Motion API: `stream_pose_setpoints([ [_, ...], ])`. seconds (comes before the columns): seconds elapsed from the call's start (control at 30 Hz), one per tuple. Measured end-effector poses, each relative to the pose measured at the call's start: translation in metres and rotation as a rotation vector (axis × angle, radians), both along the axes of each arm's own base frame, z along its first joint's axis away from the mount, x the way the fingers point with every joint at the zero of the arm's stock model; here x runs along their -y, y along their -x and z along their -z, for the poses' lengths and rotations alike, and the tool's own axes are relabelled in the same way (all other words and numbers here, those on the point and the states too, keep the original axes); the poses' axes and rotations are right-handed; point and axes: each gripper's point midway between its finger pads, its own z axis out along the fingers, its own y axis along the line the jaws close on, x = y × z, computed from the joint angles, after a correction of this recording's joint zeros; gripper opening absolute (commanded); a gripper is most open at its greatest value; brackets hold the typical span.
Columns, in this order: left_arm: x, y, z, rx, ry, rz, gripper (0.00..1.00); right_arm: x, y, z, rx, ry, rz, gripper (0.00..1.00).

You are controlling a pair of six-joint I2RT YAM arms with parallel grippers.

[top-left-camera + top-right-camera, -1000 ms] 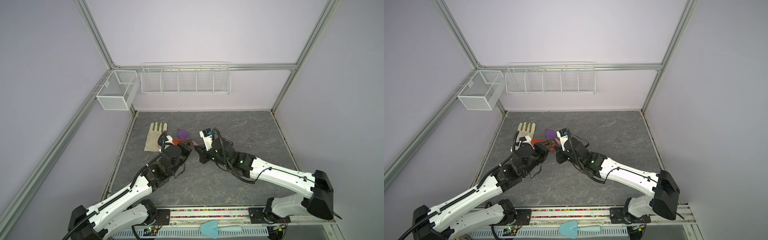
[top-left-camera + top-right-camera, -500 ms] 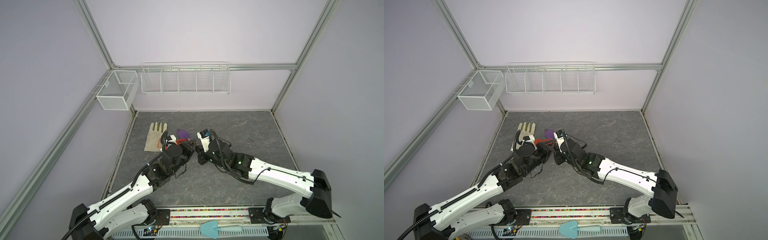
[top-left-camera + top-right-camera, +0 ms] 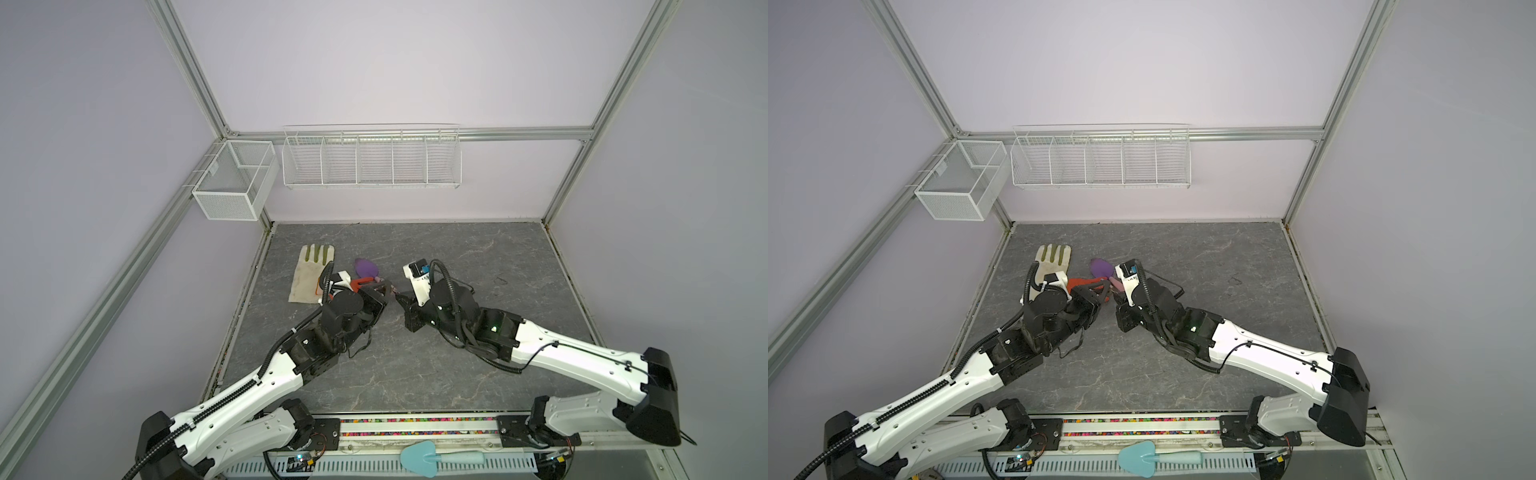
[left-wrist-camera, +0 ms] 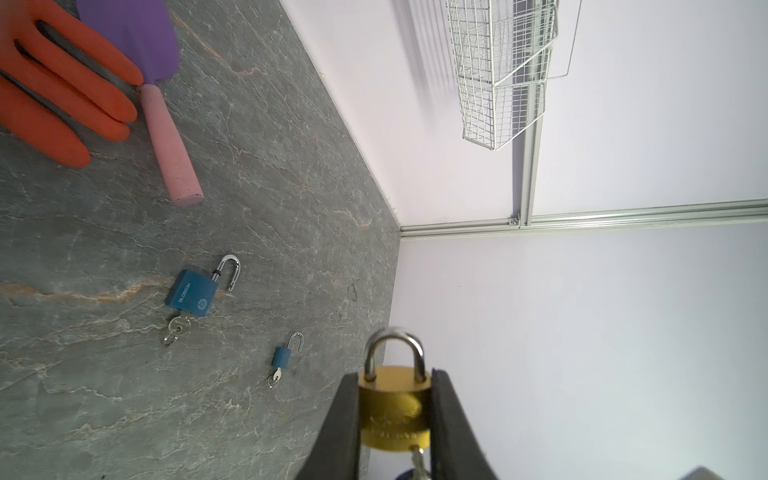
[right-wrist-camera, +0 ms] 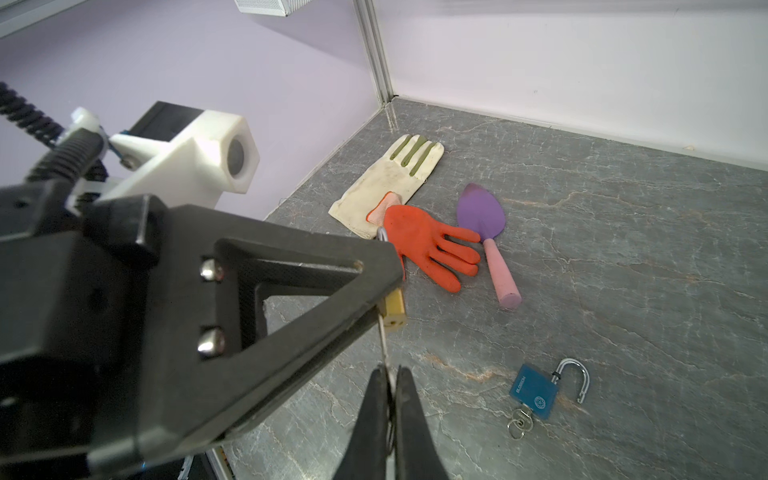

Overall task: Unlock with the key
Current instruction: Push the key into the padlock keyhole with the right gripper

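A brass padlock [image 4: 392, 409] with its steel shackle [image 4: 395, 345] down in the body sits clamped between the black fingers of my left gripper [image 4: 394, 374], held above the table. A key [image 4: 417, 457] sticks out of the padlock's underside. My right gripper [image 5: 388, 374] is shut on that key, whose thin shaft [image 5: 383, 345] runs up into the padlock [image 5: 395, 311]. In both top views the left gripper [image 3: 384, 291] [image 3: 1102, 291] and right gripper [image 3: 399, 297] [image 3: 1115, 297] meet tip to tip over the table's left middle.
Two blue padlocks, one large [image 4: 193, 293] [image 5: 534, 392] and one small [image 4: 281, 357], lie open on the grey table with keys in them. An orange glove [image 5: 419, 245], a purple trowel [image 5: 482, 216] and a white glove [image 5: 390, 183] lie close behind. Wire baskets [image 3: 371, 156] hang on the back wall.
Both grippers stay met at the padlock and key and have shifted only slightly. Neither grip has changed.
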Motion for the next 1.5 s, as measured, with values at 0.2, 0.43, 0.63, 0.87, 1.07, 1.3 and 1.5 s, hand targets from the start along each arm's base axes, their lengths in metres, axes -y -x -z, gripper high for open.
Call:
stream_pose_setpoints([
  [0.2, 0.000, 0.000, 0.000, 0.000, 0.001, 0.000, 0.00, -0.001, 0.000, 0.003, -0.007, 0.005, -0.007, 0.06],
  [0.43, -0.001, 0.001, 0.000, -0.004, 0.005, -0.003, 0.00, -0.001, 0.001, 0.003, -0.007, 0.005, -0.008, 0.06],
  [0.63, -0.001, 0.001, -0.001, -0.007, 0.012, -0.005, 0.00, 0.000, 0.001, 0.001, -0.006, 0.003, -0.007, 0.06],
  [0.87, -0.003, 0.001, -0.003, -0.002, 0.016, -0.014, 0.00, 0.009, -0.003, 0.002, 0.002, 0.012, 0.025, 0.06],
  [1.07, -0.004, 0.001, -0.006, 0.004, 0.022, -0.015, 0.00, 0.014, -0.006, 0.005, 0.002, 0.027, 0.044, 0.06],
  [1.3, -0.004, 0.001, -0.006, 0.003, 0.024, -0.016, 0.00, 0.011, -0.003, 0.004, -0.004, 0.017, 0.023, 0.06],
  [1.5, -0.004, 0.001, -0.006, 0.001, 0.031, -0.015, 0.00, 0.006, -0.002, 0.002, -0.004, 0.001, 0.005, 0.06],
])
